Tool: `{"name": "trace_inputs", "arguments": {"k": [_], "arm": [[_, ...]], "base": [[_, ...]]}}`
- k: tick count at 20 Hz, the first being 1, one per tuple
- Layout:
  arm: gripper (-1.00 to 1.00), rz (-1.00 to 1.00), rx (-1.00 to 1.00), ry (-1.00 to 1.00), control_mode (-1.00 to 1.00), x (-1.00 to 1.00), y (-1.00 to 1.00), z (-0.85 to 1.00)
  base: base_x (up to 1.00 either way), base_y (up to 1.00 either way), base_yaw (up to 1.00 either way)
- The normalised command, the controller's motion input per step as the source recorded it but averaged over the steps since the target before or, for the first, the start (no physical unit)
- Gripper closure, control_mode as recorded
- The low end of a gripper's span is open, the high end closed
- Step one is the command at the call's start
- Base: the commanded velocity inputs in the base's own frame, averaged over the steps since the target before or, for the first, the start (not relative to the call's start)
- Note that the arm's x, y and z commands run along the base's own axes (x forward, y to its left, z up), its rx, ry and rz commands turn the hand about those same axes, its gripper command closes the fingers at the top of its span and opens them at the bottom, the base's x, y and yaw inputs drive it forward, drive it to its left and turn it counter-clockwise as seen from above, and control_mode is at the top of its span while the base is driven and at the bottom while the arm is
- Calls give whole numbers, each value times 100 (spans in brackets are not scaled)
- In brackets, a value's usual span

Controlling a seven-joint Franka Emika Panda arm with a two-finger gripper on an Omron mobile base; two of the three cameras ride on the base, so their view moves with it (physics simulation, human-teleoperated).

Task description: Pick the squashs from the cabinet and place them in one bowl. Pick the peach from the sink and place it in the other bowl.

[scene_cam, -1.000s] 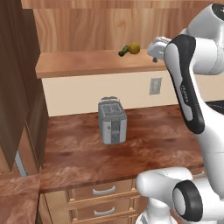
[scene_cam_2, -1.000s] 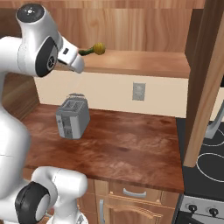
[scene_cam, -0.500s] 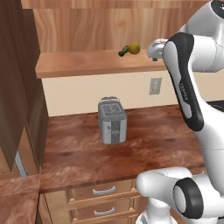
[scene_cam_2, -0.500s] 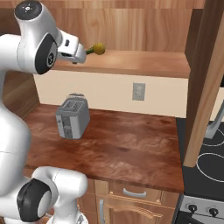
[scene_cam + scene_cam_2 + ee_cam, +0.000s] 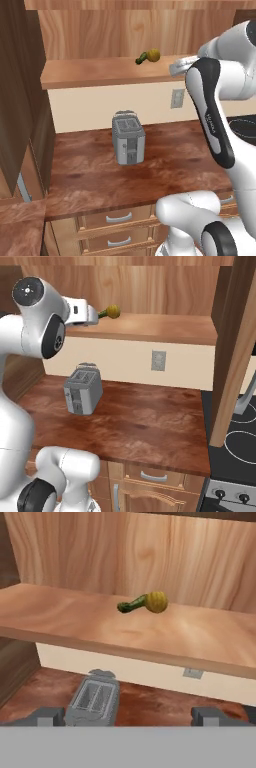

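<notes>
Yellow squash [image 5: 156, 602] and dark green squash [image 5: 130, 605]: found lying touching end to end on the plank shelf [image 5: 75, 619] of the cabinet [image 5: 100, 35]. Gripper [image 5: 127, 716]: jaws were spread wide and empty, held level with the shelf edge, apart from both. Toaster [image 5: 128, 137]: stood upright on the wooden worktop [image 5: 165, 165] below.

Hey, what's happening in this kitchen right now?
A white robot arm is reaching up toward the cabinet shelf, where the yellow squash and the green squash lie touching each other. Its gripper is open, empty, and short of them. Nothing has been picked up yet. A toaster stands on the counter below.
</notes>
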Motion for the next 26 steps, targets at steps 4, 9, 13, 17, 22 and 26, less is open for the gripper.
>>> {"name": "trace_inputs", "arguments": {"k": [4, 9, 13, 17, 22, 26], "arm": [[-100, 2, -1, -2, -100, 0, 0, 0], [-100, 0, 0, 0, -100, 11, 0, 8], [-100, 0, 0, 0, -100, 26, 0, 6], [-100, 0, 0, 0, -100, 39, 0, 0], [-100, -4, 0, 0, -100, 44, 0, 0], [-100, -10, 0, 0, -100, 49, -3, 0]], "base": [[0, 0, 0], [0, 0, 0], [0, 0, 0], [0, 0, 0], [0, 0, 0], [0, 0, 0]]}}
